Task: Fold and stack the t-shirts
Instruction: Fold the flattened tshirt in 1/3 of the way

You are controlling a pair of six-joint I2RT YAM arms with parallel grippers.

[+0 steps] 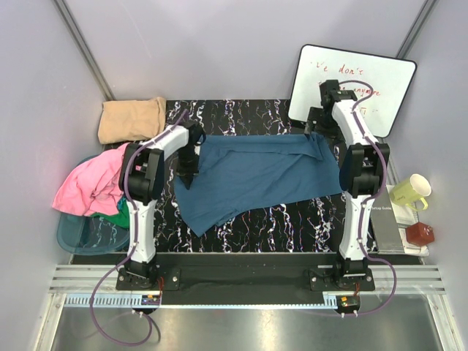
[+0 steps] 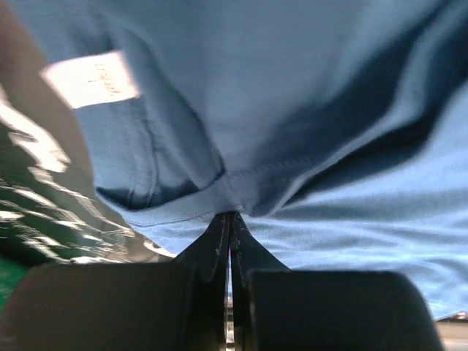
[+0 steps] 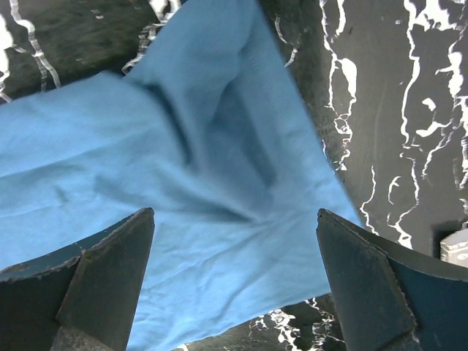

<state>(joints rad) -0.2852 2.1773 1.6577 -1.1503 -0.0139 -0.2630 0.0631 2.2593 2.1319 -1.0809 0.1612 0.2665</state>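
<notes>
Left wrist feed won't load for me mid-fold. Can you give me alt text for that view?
The left end effector is shut on a stitched edge of the blue t-shirt, whose bunched cloth fills most of the view. A white label shows at upper left; the black marbled table lies along the left edge.

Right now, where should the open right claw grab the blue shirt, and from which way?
Probably the far right corner of the blue shirt, coming straight down from above. That corner lies flat on the table with a raised wrinkle, right under the open right gripper. The left gripper pinches the opposite edge, so both ends could lift together.
</notes>
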